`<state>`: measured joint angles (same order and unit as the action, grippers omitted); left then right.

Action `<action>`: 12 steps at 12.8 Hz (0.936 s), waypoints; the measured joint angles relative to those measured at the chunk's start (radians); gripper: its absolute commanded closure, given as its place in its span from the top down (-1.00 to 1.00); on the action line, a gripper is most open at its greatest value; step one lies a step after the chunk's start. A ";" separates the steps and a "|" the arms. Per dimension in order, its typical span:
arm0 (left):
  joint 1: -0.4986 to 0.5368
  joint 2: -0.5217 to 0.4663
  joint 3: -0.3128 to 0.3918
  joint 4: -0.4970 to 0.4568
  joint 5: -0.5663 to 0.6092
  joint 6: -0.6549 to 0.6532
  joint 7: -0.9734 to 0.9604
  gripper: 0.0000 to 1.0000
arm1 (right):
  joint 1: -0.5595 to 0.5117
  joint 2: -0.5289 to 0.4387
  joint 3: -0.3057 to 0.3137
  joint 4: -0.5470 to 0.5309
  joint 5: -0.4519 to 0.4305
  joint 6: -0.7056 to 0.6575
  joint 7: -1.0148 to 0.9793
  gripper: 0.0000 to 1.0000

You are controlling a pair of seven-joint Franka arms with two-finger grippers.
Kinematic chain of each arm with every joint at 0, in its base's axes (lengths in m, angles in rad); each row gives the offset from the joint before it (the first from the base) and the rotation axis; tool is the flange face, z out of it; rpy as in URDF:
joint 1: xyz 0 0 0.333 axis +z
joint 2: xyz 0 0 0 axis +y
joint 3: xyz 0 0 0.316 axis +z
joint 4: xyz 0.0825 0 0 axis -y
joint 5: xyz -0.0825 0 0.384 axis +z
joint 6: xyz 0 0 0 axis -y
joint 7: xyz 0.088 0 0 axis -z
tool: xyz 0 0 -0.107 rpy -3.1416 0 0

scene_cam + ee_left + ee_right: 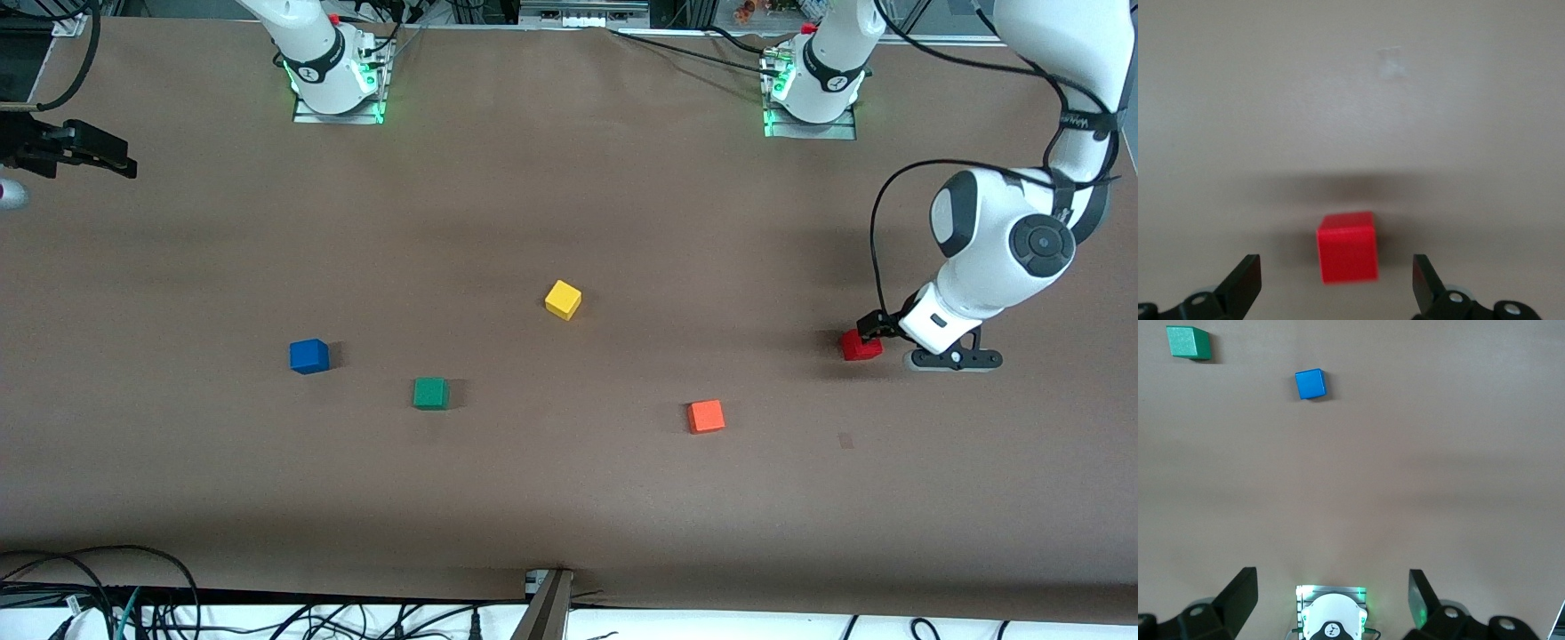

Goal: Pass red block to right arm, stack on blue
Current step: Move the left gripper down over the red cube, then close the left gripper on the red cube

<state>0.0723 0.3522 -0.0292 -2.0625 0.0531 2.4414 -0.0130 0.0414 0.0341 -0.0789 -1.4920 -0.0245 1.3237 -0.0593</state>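
Red block [861, 345], small matte deep-red cube, sits on brown table [569, 498] well apart from blue cube [308, 356], toward left arm's end | left gripper [1337, 283] low over it, fingers apart, nothing held: we should centre, descend, then close | right gripper [1331, 597] waits, fingers apart.

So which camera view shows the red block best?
The left wrist view: the red block sits large and unobstructed on the table between the open fingers of the left gripper. The front view shows it small, partly covered by that gripper. The right wrist view does not show it.
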 measured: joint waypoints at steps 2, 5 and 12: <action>0.014 0.056 0.000 0.000 0.000 0.058 0.000 1.00 | 0.000 0.000 0.000 0.000 0.000 0.000 0.000 1.00; 0.015 0.099 -0.004 0.001 0.000 0.084 0.000 1.00 | 0.000 0.001 0.000 0.000 0.000 0.000 0.000 1.00; 0.014 0.150 -0.019 0.000 0.000 0.084 -0.003 0.04 | 0.000 0.006 0.000 0.000 0.000 0.000 0.000 1.00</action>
<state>0.0867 0.5018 -0.0482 -2.0622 0.0530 2.5251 -0.0160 0.0413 0.0401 -0.0790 -1.4920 -0.0245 1.3237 -0.0593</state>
